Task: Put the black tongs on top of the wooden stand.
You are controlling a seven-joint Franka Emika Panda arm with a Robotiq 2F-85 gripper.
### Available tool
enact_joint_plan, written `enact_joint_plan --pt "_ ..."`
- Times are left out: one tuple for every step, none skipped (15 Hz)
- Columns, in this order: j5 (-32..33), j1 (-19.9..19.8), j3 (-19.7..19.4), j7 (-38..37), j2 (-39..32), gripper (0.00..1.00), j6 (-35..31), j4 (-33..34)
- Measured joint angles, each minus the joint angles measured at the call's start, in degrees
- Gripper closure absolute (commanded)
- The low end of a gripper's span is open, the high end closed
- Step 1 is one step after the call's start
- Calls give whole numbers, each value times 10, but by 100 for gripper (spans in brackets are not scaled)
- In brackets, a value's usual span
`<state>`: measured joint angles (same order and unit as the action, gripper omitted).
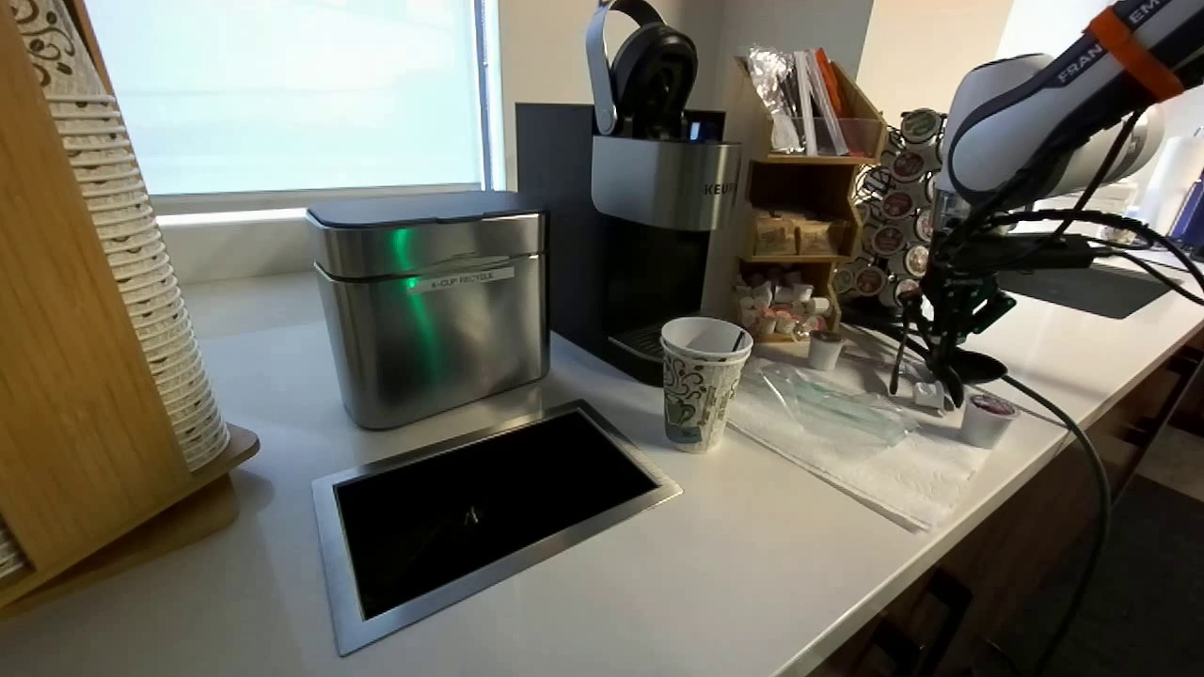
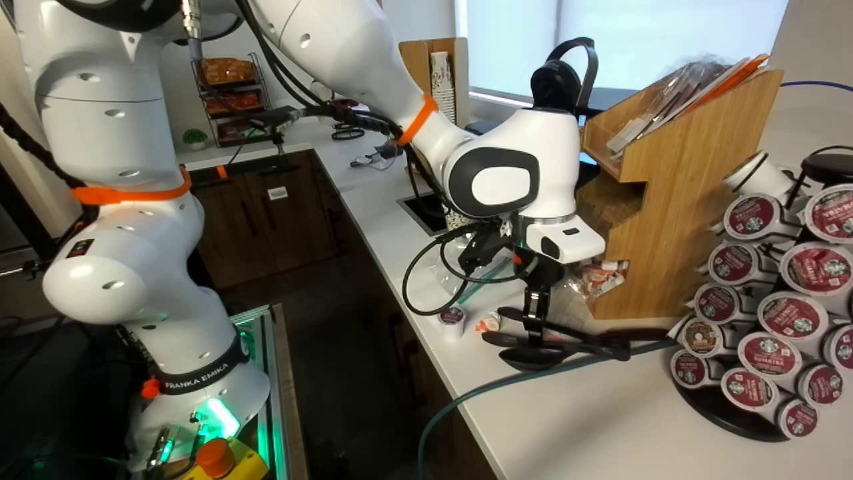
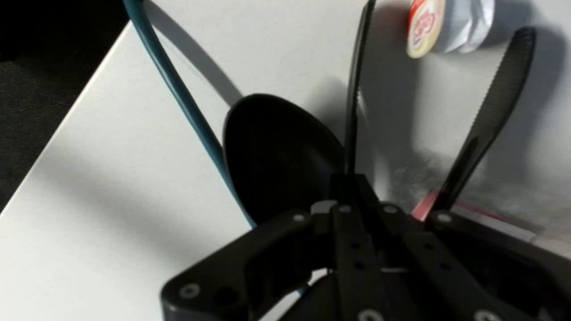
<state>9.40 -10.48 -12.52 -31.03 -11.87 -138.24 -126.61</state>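
The black tongs (image 3: 354, 89) show in the wrist view as two thin, spread arms with serrated inner edges. My gripper (image 3: 349, 180) is shut on one arm; the other arm lies to the right. In an exterior view the tongs (image 2: 596, 345) lie roughly level, low over the counter, with their joined end toward the capsule carousel. I cannot tell whether they touch the counter. The gripper (image 2: 535, 331) points straight down. The wooden stand (image 2: 706, 200) stands behind the gripper. Its open compartments (image 1: 809, 169) hold packets, with wrapped items in the sloped top bin.
A black spoon (image 3: 276, 151) lies beside the gripped arm. A teal cable (image 2: 466, 393) crosses the counter edge. A creamer cup (image 2: 490, 322) and a capsule (image 2: 452, 323) stand near the tongs' tips. A capsule carousel (image 2: 766, 353), coffee machine (image 1: 649, 188) and paper cups (image 1: 701, 395) stand around.
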Motion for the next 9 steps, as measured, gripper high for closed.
enact_joint_plan --pt "2 2 -3 -1 3 99 0 0" --pt "6 5 -6 -3 9 99 0 -2" --pt "12 8 -9 -5 20 99 -1 -7" --pt "21 9 -12 -9 38 99 -8 -18" --pt "29 10 -15 -13 60 99 -17 -32" --pt "37 9 -17 -16 86 99 -25 -49" --pt "44 8 -17 -16 112 99 -36 -66" --pt "52 6 -17 -15 139 99 -51 -85" --pt "59 3 -16 -11 168 99 -70 -105"
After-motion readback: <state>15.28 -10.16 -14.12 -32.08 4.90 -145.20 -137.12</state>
